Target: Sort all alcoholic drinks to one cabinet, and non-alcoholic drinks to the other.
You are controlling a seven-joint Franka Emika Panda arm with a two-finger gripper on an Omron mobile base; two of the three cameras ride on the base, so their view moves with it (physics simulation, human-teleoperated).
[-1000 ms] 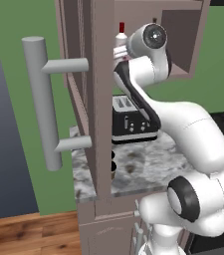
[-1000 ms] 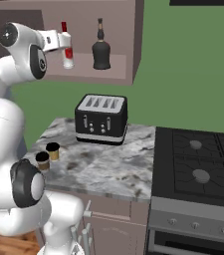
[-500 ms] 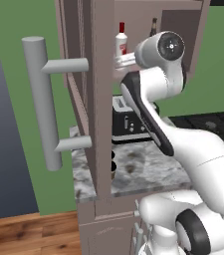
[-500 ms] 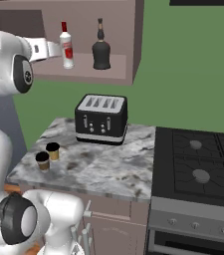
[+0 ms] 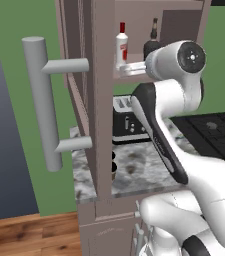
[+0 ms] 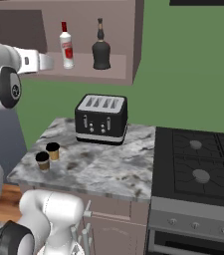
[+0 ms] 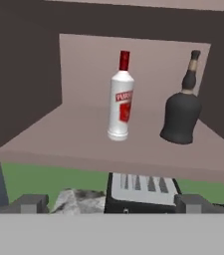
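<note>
Alcohol half looks done: both bottles stand upright on the open wall cabinet's shelf [image 6: 118, 69]. White bottle with red label and cap [image 7: 121, 96] sits toward the left, black bell-shaped bottle with brown neck [image 7: 182, 109] to its right, apart from each other, not touching.

Gripper [image 7: 111, 203] is just outside the shelf's front edge, level with it, facing in. Jaws wide, nothing between them; both fingertips [image 7: 30, 203] are clear of the bottles.

Left to do: the non-alcoholic side. Two small tan cups with black tops are on the bench near its front left corner, close together: one [image 6: 53, 151] behind, one [image 6: 43, 161] in front. Neither is in a cabinet yet. My read is roughly half complete, with the cup moves outstanding. I can't pick out the second cabinet from these views.

Count:
- bottles: 2, both shelved
- cups: 2, both on the marble bench [image 6: 103, 167]
- black four-slot toaster [image 6: 101, 119]: 1, at the back of the bench, below the shelf
- cabinet door with thick grey bar handle [image 5: 41, 100]: 1, swung open
</note>
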